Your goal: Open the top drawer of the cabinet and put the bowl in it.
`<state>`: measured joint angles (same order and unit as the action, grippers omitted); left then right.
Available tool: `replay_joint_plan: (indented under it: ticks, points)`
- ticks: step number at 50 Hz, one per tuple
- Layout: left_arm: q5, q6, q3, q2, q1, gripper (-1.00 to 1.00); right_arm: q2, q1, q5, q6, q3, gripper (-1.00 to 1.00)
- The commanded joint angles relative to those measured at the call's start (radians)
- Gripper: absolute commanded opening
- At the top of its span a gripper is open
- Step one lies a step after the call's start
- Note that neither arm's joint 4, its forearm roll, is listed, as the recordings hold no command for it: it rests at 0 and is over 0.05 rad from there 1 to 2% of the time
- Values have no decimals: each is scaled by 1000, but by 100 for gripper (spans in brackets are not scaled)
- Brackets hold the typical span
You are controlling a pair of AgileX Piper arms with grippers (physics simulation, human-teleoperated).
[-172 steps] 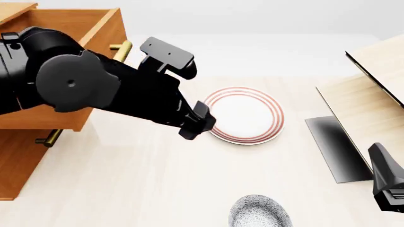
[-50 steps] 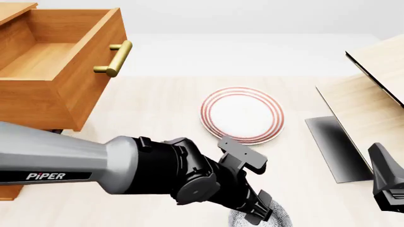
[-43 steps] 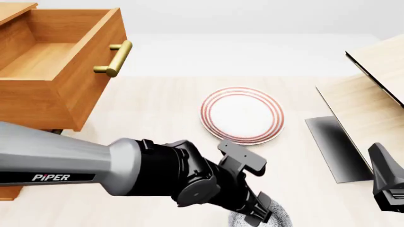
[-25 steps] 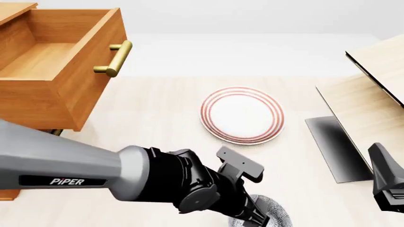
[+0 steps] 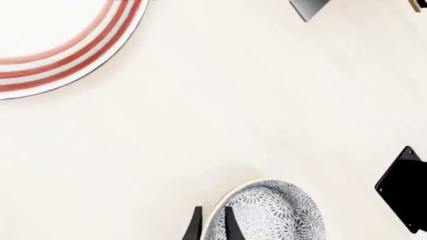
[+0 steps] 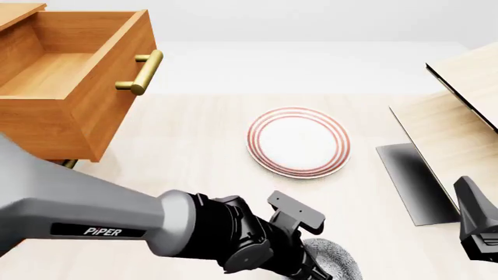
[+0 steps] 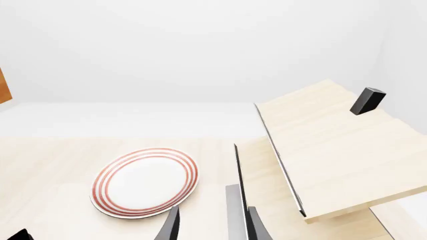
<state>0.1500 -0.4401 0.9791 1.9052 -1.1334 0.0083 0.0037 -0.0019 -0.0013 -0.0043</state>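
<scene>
The speckled grey-and-white bowl [image 5: 270, 212] sits on the table at the near edge, also seen in the front view as the bowl [image 6: 336, 261] beside my left arm. My left gripper [image 5: 212, 227] is down on it, one finger inside and one outside, shut on the bowl's rim. The top drawer [image 6: 74, 87] of the orange-brown cabinet [image 6: 20, 198] stands pulled out at the far left, its brass handle [image 6: 140, 73] facing the table and its inside bare. My right gripper [image 7: 212, 227] hangs open at the near right, holding nothing.
A white plate [image 6: 298, 142] with red rings lies mid-table, between the bowl and the drawer. A pale wooden structure [image 6: 459, 111] with a dark panel [image 6: 412, 181] fills the right side. My left arm [image 6: 116, 227] crosses the near left.
My left arm has swung from the drawer front down to the bowl at the near edge, sinking lower over the last second. The right arm has not moved.
</scene>
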Motion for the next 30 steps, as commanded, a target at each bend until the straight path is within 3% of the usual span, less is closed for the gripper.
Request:
replay_joint_plan:
  ticks: [1,30]
  points:
    - [-18,-2,-20,1,7,-100,1,-1,0,0,0,100]
    - [11,20,-31,-132,34,-100,0,-1,0,0,0,100]
